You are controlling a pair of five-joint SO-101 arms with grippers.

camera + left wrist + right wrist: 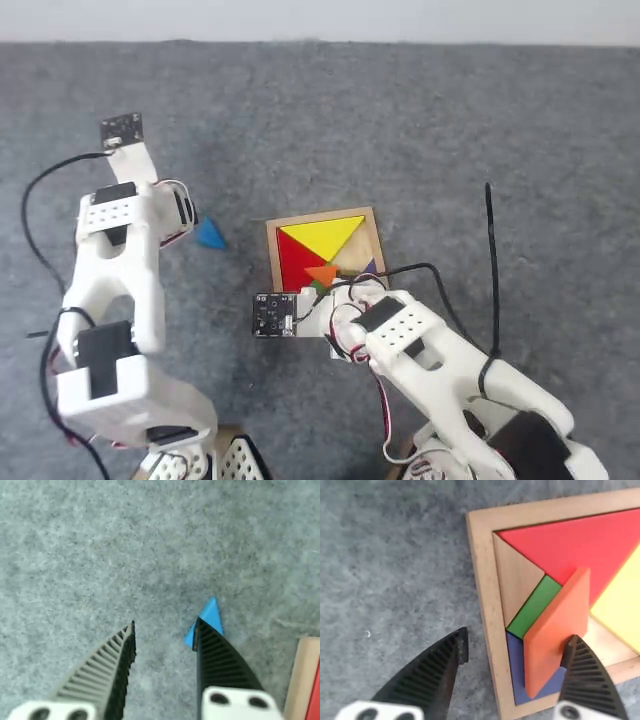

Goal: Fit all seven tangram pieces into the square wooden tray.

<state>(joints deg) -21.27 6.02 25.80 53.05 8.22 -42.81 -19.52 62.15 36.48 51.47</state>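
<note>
Five pieces show inside the square wooden tray (272, 262), which sits on the grey felt (450, 130) between your two arms. The red triangle (580, 540) and the yellow triangle (322, 236) lie flat, meeting along one edge. The green piece (536, 605) and a blue-violet piece (516, 665) sit by the tray wall nearest your right arm. The orange piece (555, 630) is not seated: it lies tilted across the green and blue-violet ones.

Your right gripper (517, 637) is spread wide and holds nothing. One finger is over the felt outside the tray wall, and the other is over the tray, right against the orange piece's edge.

One blue triangle (210, 235) lies on the felt, apart from the tray, on your left arm's side. Your left gripper (165, 625) is partly open over the felt. The blue triangle sits at the tip of one finger, on its outer side rather than between the jaws.
</note>
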